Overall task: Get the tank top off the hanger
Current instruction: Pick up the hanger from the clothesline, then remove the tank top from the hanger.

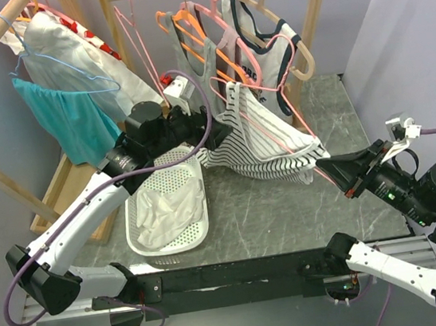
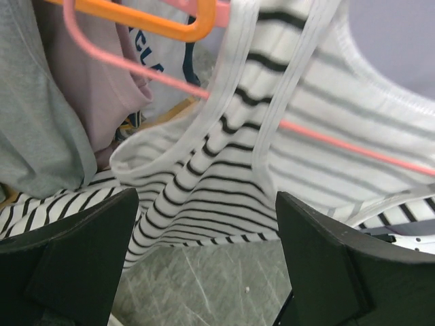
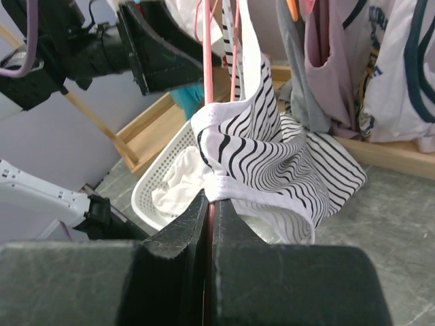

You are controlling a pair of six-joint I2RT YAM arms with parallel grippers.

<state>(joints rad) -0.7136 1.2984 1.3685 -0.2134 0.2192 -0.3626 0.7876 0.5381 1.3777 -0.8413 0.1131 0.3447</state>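
Right wrist: right gripper (image 3: 209, 204) pinching pink hanger (image 3: 206, 61), unclear from top external.

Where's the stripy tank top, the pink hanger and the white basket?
striped tank top (image 1: 268, 148), top view, on its bunched striped body.
pink hanger (image 2: 353, 147), left wrist view, on its thin arm crossing the stripes.
white basket (image 1: 197, 231), top view, on its bare holed near corner.
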